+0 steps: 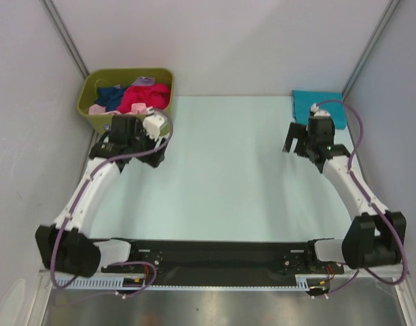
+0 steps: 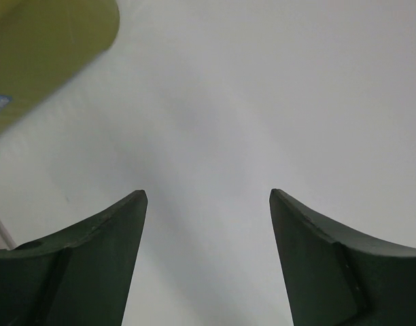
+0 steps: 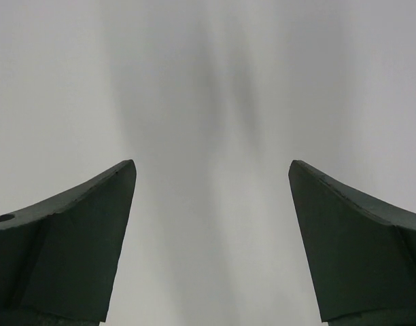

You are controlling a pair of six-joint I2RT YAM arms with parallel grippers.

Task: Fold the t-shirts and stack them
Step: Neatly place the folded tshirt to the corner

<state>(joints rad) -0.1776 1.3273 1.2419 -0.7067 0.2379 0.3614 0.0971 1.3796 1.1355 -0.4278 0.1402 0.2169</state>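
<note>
Nearest, along the front edge of the bench: a black base rail, both arm bases bolted at its ends. From there the left arm, white links and a purple cable, leaning forward up the left side. Mirrored on the other side, the right arm.

Next, the left pincer: spread wide, dark fingers well apart, gripping nothing, only pale bench in the gap. Sits just beside the near right corner of the olive-green bin, with a slice of that bin's wall in the upper left corner of the left wrist view.

Across the bench, the right pincer: likewise gaping, empty, a blurred grey shadow on the surface beneath. Hangs just in front of the teal-blue t-shirt; apart from it, well above the bench.

Farther back on the left, the bin itself, tucked into the far left corner by the wall. Inside, heaped loose and unfolded:
- magenta-red t-shirt, the biggest patch, toward the right side
- navy t-shirt, left of it
- pale pink t-shirt, at the near left
- lavender t-shirt, a small scrap at the far rim

Far right corner: the teal-blue t-shirt again, folded flat into a neat rectangle, lying on the bench close to the right wall, its near edge partly hidden behind the right wrist.

Beyond everything, pale grey walls.
</note>
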